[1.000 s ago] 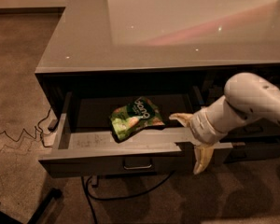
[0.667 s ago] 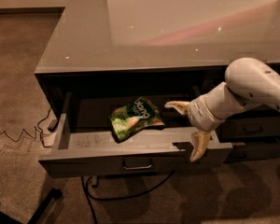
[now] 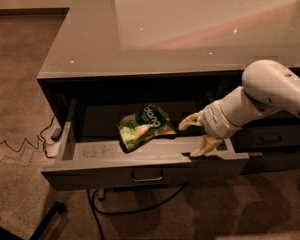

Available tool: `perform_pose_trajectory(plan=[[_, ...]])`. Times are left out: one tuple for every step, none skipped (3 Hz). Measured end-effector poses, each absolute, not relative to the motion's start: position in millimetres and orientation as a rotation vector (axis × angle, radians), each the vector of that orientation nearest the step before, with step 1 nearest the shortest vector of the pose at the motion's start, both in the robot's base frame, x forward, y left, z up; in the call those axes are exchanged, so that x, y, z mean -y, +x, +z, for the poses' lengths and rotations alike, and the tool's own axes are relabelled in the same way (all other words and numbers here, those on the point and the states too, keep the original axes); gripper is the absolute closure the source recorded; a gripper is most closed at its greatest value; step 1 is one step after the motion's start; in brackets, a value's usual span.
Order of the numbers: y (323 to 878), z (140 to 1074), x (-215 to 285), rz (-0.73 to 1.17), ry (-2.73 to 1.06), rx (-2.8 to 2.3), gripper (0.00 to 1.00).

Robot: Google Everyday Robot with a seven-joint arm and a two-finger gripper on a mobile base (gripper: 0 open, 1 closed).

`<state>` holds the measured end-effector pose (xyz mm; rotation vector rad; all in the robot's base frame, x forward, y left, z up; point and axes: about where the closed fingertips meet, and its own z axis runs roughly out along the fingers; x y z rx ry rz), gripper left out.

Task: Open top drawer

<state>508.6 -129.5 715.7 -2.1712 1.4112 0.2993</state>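
The table (image 3: 190,34) is a low grey unit with a glossy top that reflects pale and pinkish light. It stands on a brown carpeted floor (image 3: 20,74). A thin tangled wire (image 3: 20,145) lies on the floor at the table's left, and a thicker black cable (image 3: 140,210) curves below its front. The top drawer (image 3: 140,170) projects open from the table (a green bag (image 3: 142,127) lies in its tray). The gripper (image 3: 188,140) sits over the drawer's right end, jaws spread.

Top drawer (image 3: 95,173) sticks out under front edge of desk (image 3: 165,34), twd. front-left corner. Snack bag (image 3: 142,127) lies in it, approx. centre. Gripper (image 3: 190,138) is at drawer's right end, one finger inside, other at front rim. Cable (image 3: 20,145) on floor, left of desk.
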Motion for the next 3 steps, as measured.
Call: perform_pose_trajectory(plan=[[508.6,715.7,129.5,0.299,-2.171,-1.411,0.64],[508.6,715.7,129.5,0.299,-2.171,-1.411,0.87],[508.6,715.7,129.5,0.299,-2.171,-1.411,1.0]])
